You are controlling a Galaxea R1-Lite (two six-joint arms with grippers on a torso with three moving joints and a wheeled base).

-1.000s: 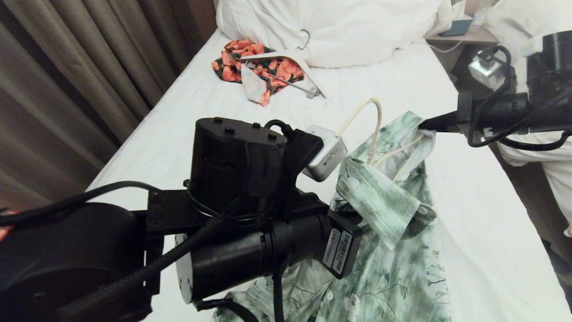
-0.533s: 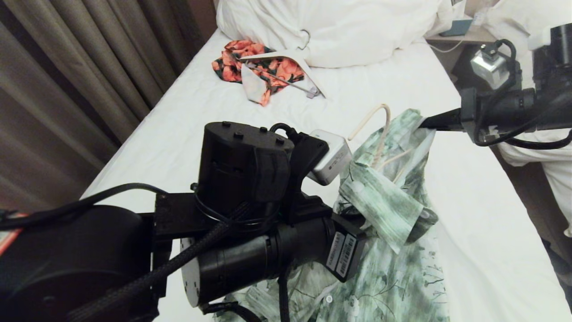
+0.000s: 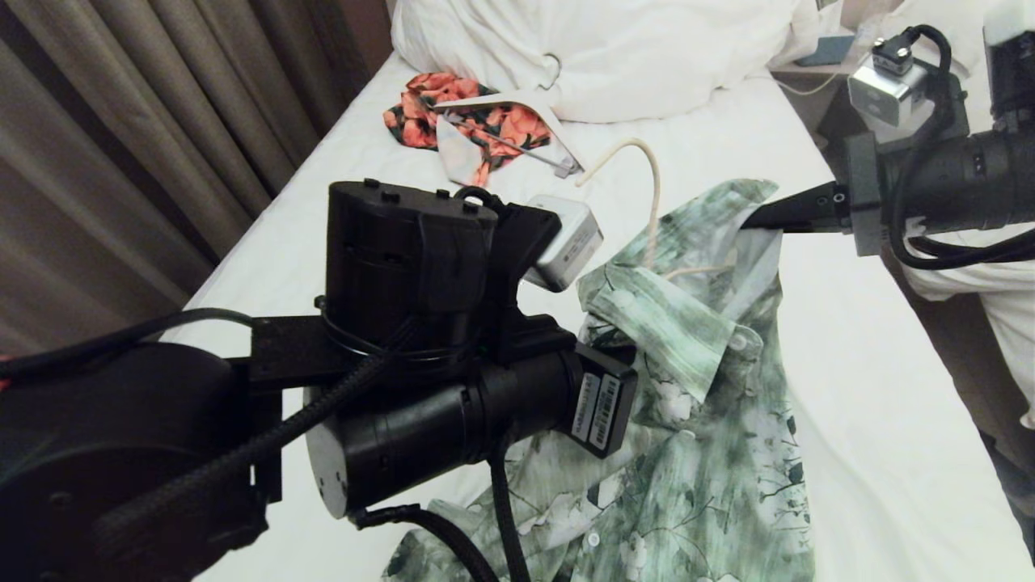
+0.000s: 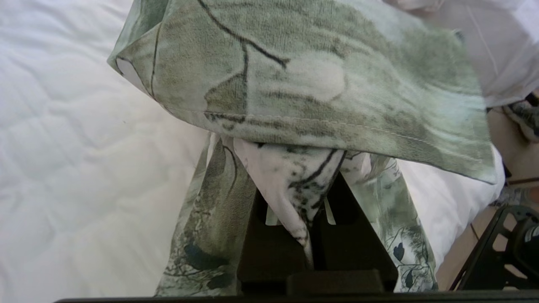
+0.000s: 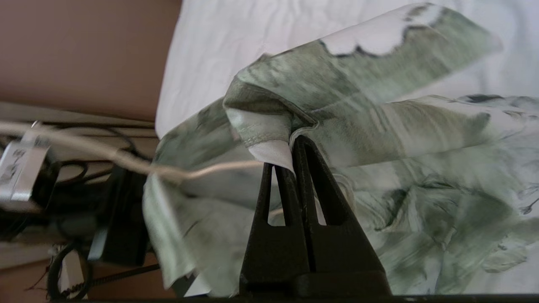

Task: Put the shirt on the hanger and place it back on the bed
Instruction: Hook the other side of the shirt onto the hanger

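- The shirt [image 3: 695, 453] is lying spread across the white sheet of the bed [image 3: 873, 420], its top end lifted off the sheet by both arms while its lower part is trailing down toward the near edge of the head view
- The hanger [image 3: 647, 202] is sitting inside the neck of the shirt, its curved hook rising clear above the collar and a thin stretch of wire showing across the open neck
- The left gripper [image 4: 309, 244] is reaching in from the near left; its fingers are clamped together on a gathered fold of the shirt just under the folded collar, as the left wrist view is showing
- In the head view the bulk of the left arm is hiding that grip
- The right gripper [image 3: 764, 220] is coming in level from the right side, its fingers pinched tight on the far shoulder edge of the shirt
- In the right wrist view the cloth is bunching over the tips of those fingers [image 5: 294, 155], with the hanger wire passing just beside them
- Further up the bed, an orange-red floral garment [image 3: 453, 121] is lying with a thick white hanger [image 3: 517, 109] on top of it, well apart from the shirt
- A bunched white duvet [image 3: 631, 56] is filling the head end of the bed
- Brown curtains [image 3: 121, 162] are hanging along the left side
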